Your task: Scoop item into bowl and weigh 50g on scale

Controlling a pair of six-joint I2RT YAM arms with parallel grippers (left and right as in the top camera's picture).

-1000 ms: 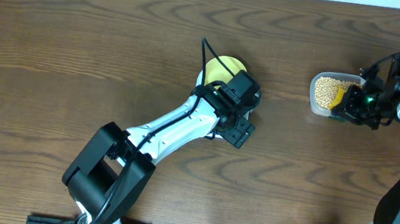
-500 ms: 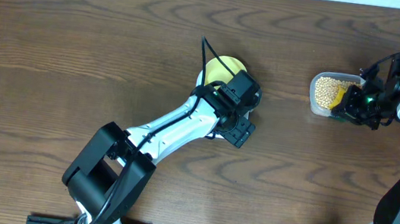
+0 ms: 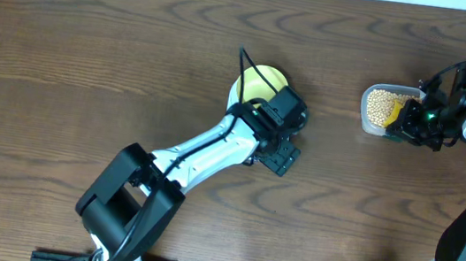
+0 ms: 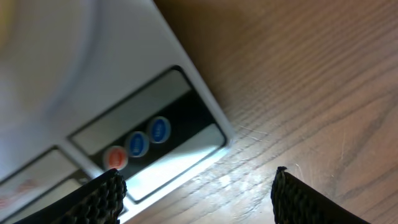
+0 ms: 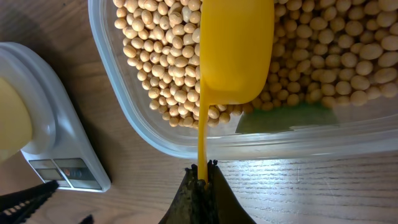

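- Left end effector spread wide over the smooth white scale, by its buttons; round pale bowl on top.
- Grained bench lies bare between.
- Right end effector clamps yellow scoop by its thin handle, among tan beans in clear tub.

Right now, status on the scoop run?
Left tool open, over scale buttons. Right tool shut on scoop, scoop down among beans in tub. Bowl on scale; left arm crowds it.

table: dark brown wood, strong grain | tub: clear plastic, rounded rectangle, by the table's right edge, closer to the far edge than the near one | scoop: yellow, cup inside the tub, thin handle crossing out over the tub's rim
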